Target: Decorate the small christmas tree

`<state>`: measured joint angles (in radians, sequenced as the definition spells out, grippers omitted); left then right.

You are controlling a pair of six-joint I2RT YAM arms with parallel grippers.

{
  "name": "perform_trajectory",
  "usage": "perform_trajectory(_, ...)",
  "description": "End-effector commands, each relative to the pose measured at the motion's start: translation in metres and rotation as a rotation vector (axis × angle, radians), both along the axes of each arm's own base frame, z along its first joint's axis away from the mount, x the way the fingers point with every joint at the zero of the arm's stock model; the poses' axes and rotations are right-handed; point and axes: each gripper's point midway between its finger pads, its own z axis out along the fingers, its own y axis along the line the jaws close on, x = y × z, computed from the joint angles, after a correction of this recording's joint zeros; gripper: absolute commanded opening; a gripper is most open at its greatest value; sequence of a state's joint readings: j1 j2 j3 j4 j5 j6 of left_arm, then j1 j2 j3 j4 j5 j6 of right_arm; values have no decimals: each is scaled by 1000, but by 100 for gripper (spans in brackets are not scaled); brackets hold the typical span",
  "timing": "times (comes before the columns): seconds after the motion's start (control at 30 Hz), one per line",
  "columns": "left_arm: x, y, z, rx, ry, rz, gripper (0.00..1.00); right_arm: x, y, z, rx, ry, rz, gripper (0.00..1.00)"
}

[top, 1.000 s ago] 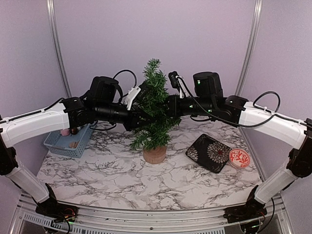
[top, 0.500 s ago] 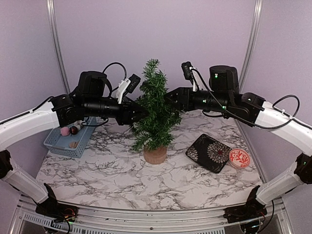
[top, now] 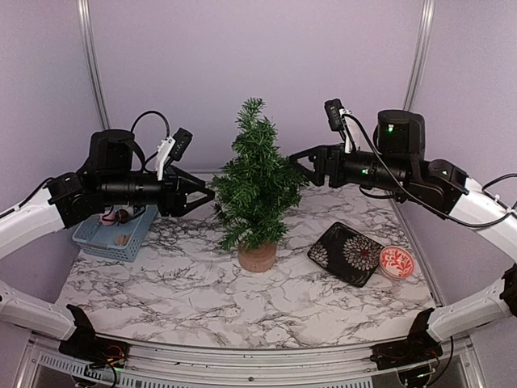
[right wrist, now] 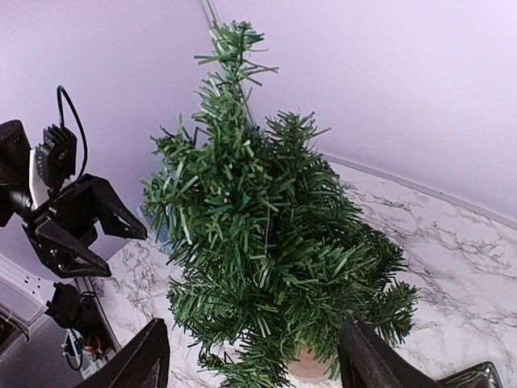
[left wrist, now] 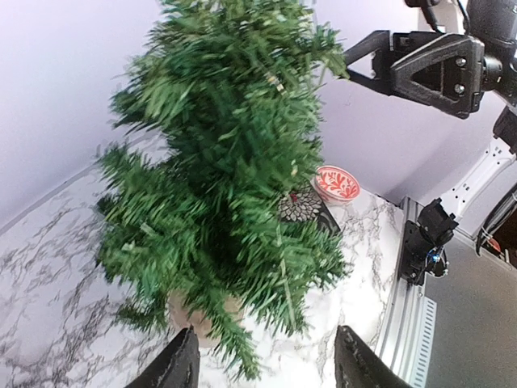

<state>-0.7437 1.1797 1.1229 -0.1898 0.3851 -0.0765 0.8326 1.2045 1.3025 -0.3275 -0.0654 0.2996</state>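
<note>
The small christmas tree (top: 257, 182) stands upright mid-table on its tan stump base (top: 257, 257); I see no ornaments on its bristly branches. My left gripper (top: 206, 202) hovers just left of the tree at mid height, open and empty, apart from the branches. My right gripper (top: 297, 168) hovers just right of it, slightly higher, also open and empty. In the left wrist view the tree (left wrist: 234, 162) fills the frame ahead of the left gripper (left wrist: 266, 368). In the right wrist view the tree (right wrist: 266, 234) stands beyond the right gripper (right wrist: 254, 364).
A blue basket (top: 113, 230) with small ornaments sits at the left, under the left arm. A black patterned plate (top: 349, 253) and a small red dish (top: 397, 262) lie to the right of the tree. Purple walls close in the back and sides.
Both grippers have pulled back out of the tree's branches, left arm leftward and right arm rightward, and both have opened. The tree stays standing.
</note>
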Motion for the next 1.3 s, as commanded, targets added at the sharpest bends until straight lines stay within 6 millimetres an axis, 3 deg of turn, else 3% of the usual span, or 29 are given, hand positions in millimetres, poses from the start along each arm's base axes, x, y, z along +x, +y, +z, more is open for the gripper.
perform_trajectory(0.0,-4,38,-22,-18,47,106,58,-15,-5,12,-21,-59,68,69)
perform_trajectory(0.2,-32,63,-97,6,133,122,59,-26,2,19,-53,-87,146,69)
perform_trajectory(0.43,-64,64,-148,15,208,22,61,-36,21,28,-101,-132,246,69)
perform_trajectory(0.57,-76,53,-164,60,218,-39,62,-39,31,33,-132,-165,277,69)
perform_trajectory(0.8,-74,29,-177,69,218,-93,60,-44,43,47,-135,-203,321,69)
perform_trajectory(1.03,-68,21,-193,104,232,-101,52,-46,49,62,-137,-263,349,69)
perform_trajectory(1.13,-72,19,-198,119,253,-125,40,-46,50,69,-137,-282,351,69)
perform_trajectory(1.27,-73,21,-191,140,243,-131,10,-45,53,76,-141,-310,359,69)
